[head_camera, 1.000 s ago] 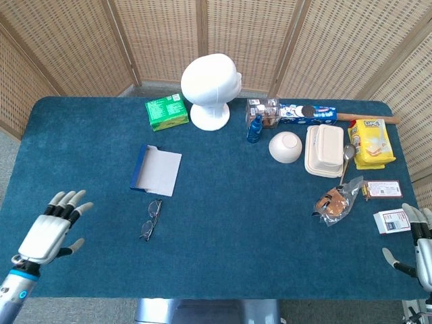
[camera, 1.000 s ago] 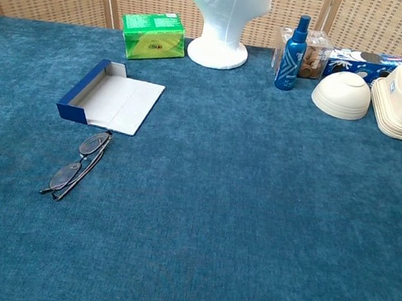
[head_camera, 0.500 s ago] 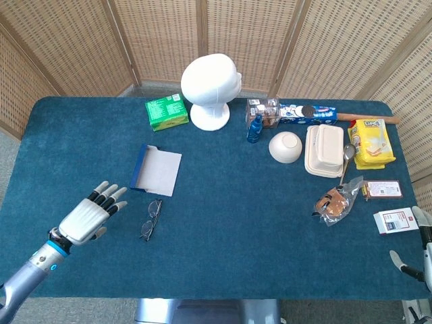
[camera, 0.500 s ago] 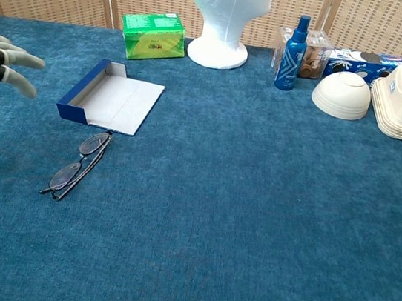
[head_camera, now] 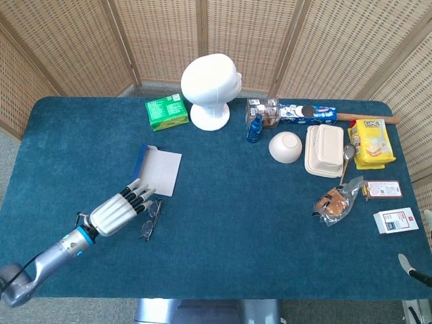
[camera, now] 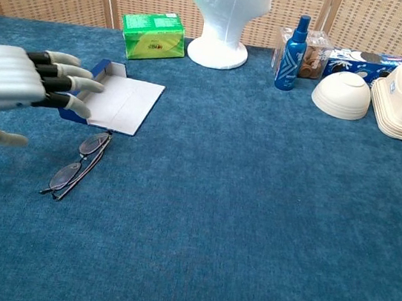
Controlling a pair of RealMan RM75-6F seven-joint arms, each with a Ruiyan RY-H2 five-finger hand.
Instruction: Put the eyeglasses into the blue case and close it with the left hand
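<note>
Lying folded on the blue cloth, the eyeglasses (head_camera: 150, 219) (camera: 78, 162) are seen just in front of the blue case (head_camera: 156, 169) (camera: 112, 102), which is spread open and flat. The left hand (head_camera: 117, 211) (camera: 17, 85) is held flat just beside them, fingers extended and slightly apart, nothing grasped. Of the right hand (head_camera: 413, 266) only a fingertip is shown at the table's edge; its state cannot be told.

Silver left hand (head_camera: 116, 212), blk fingers.
</note>
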